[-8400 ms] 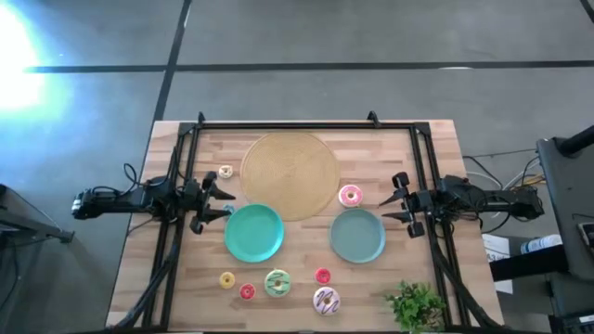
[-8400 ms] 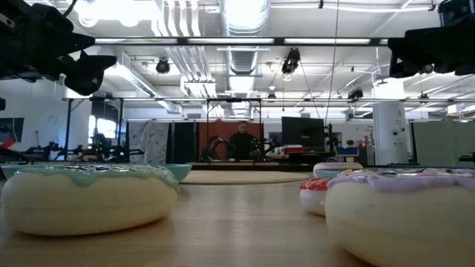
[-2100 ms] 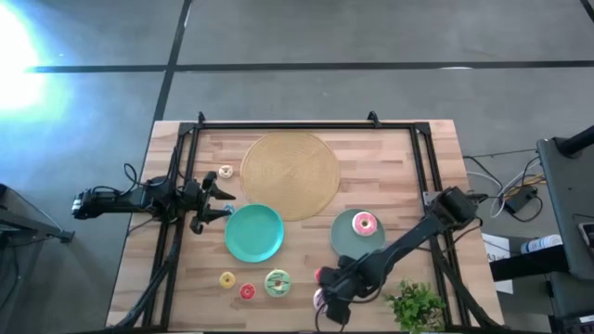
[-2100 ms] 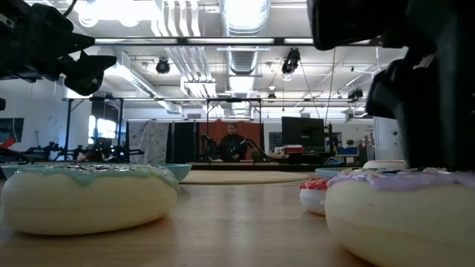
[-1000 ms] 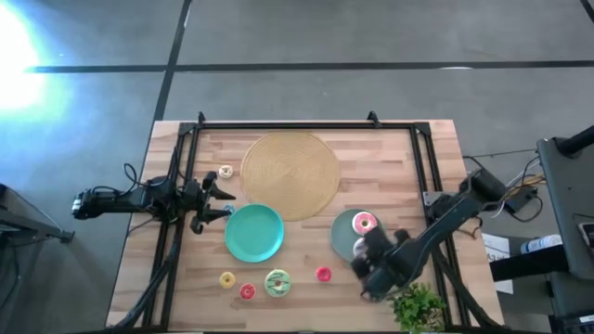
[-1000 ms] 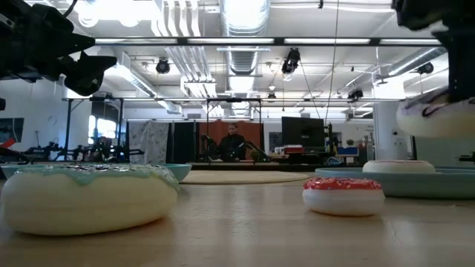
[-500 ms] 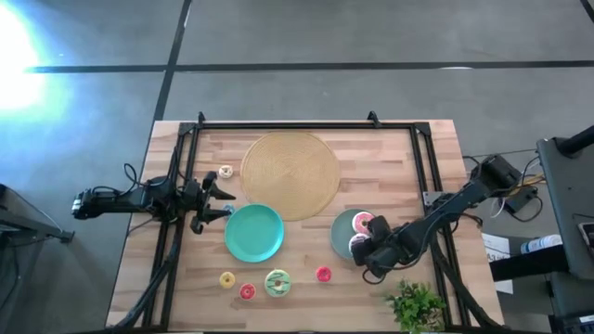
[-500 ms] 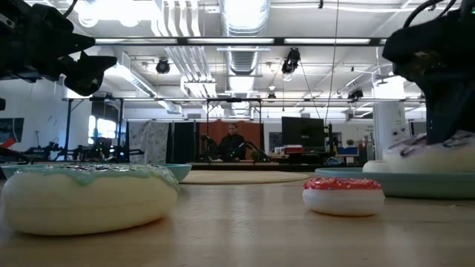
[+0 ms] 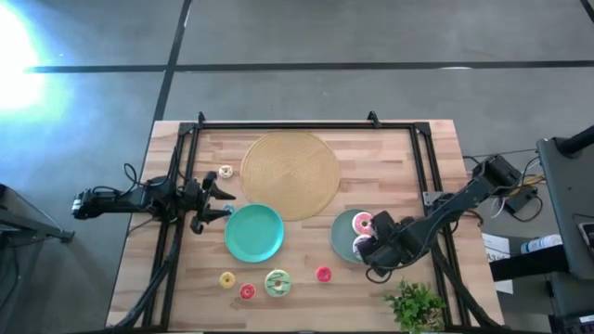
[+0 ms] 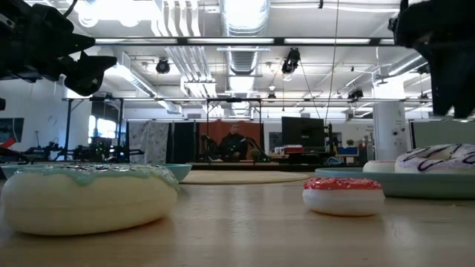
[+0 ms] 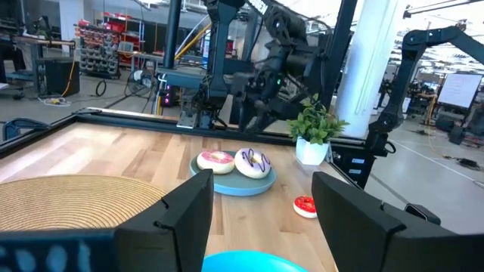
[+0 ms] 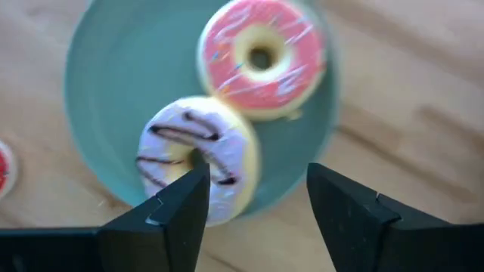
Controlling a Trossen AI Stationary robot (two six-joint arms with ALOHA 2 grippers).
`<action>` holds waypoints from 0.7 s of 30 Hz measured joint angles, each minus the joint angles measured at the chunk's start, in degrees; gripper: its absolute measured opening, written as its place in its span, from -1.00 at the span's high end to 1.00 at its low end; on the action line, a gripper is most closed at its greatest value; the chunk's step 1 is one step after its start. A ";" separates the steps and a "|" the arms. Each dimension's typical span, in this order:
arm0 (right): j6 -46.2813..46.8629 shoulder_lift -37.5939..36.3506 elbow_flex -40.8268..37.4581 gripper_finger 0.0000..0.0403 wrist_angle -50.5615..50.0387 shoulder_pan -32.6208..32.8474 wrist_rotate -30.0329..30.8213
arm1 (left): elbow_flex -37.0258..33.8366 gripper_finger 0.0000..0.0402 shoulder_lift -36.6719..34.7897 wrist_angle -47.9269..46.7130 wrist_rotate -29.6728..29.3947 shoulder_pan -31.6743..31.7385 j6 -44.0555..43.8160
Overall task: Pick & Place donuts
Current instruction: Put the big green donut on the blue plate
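My right gripper (image 9: 373,249) (image 12: 257,180) hangs open just above the grey-green plate (image 9: 343,243) and touches nothing. Two donuts lie on that plate, side by side and touching: a pink one (image 12: 261,57) and a white-pink one with dark drizzle (image 12: 198,159) (image 10: 438,159), tilted. The white-pink donut sits below and between the open fingers. On the bare wood lie a green donut (image 9: 277,282), two red ones (image 9: 323,274) (image 9: 247,291), a yellow one (image 9: 226,279) and a cream one (image 9: 225,173). My left gripper (image 9: 223,199) waits open at the table's left side.
A teal plate (image 9: 253,232) sits left of centre and a large tan woven disc (image 9: 290,174) lies toward the far edge. A small potted plant (image 9: 415,304) stands at the near right corner, close to my right arm. A black frame (image 9: 278,124) runs round the table.
My right gripper has carried the white-pink donut from the near right part of the table toward the far edge, onto the grey-green plate. It has set the donut down beside the pink one, let go and risen clear. The donut now lies tilted on the plate.
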 joint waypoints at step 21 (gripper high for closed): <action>-4.35 0.70 3.69 -0.06 4.31 -1.66 5.29 | 0.00 0.01 0.07 15.84 -0.24 0.00 -28.92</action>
